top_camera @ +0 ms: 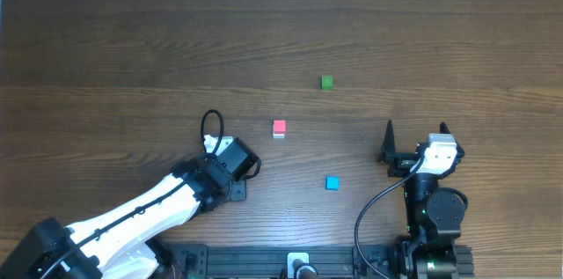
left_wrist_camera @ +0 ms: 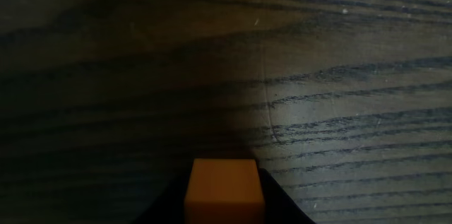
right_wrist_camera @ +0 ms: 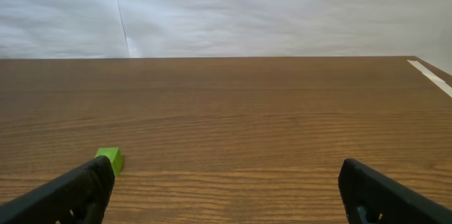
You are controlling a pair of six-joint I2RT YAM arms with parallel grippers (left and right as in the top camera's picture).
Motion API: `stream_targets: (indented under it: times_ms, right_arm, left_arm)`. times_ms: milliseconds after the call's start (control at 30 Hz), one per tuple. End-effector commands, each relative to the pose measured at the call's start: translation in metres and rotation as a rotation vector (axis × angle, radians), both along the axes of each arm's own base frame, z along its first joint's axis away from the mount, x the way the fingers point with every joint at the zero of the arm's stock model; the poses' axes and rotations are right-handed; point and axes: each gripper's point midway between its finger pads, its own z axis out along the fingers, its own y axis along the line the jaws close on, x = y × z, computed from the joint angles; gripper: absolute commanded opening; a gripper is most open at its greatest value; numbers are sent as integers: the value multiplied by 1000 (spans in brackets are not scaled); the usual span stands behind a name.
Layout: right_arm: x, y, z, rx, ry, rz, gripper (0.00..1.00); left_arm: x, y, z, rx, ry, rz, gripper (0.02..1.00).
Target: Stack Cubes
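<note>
**Orange cube pinched, stack already begun**

The left pincer (top_camera: 213, 144) is pinching an orange cube (left_wrist_camera: 224, 185) between its fingers, low over the tabletop (top_camera: 132, 41). Whether the cube rests on the wood or hangs just above it cannot be told. The right pincer (top_camera: 415, 135) is spread wide and holds nothing.

Four more cubes are on the wood, two of them stacked. A pink cube (top_camera: 279, 127) on a white one is nearest the left pincer, a blue cube (top_camera: 332, 183) sits closer to the arm bases, and a green cube (top_camera: 327, 82) lies farther out.

This looks like the pick-up step. The next move would call for lifting the orange cube, squaring it over a base cube, likely the pink one, and lowering it flat before letting go.
</note>
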Motion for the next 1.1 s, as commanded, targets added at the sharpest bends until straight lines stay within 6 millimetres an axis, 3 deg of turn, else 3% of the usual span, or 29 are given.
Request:
stream_targets:
  times_ms: [33, 133, 200, 300, 400, 533, 700, 800, 1100]
  right_arm:
    - [0, -4, -2, -2, 1, -19, 993]
    - [0, -4, -2, -2, 2, -19, 993]
    - [0, -4, -2, -2, 2, -19, 991]
    - [0, -4, -2, -2, 2, -19, 993]
    - [0, -4, -2, -2, 1, -19, 993]
    - [0, -4, -2, -2, 2, -19, 991]
    - [0, -4, -2, -2, 2, -19, 991]
    - [0, -4, -2, -2, 2, -19, 991]
    - [0, -4, -2, -2, 2, -19, 991]
  left_arm:
    - [-2, 5, -3, 26, 5, 18, 231]
    - [6, 4, 10, 46, -9, 22, 196]
    - [16, 0, 27, 62, -33, 27, 97]
    - [38, -11, 61, 72, -82, 36, 80]
    - [63, -31, 94, 61, -122, 32, 73]
    - [91, -60, 119, 43, -134, 30, 56]
    - [108, -90, 115, 62, -102, 4, 45]
    - [114, -102, 95, 73, -73, -5, 47]
    - [119, -113, 77, 50, -52, -8, 47]
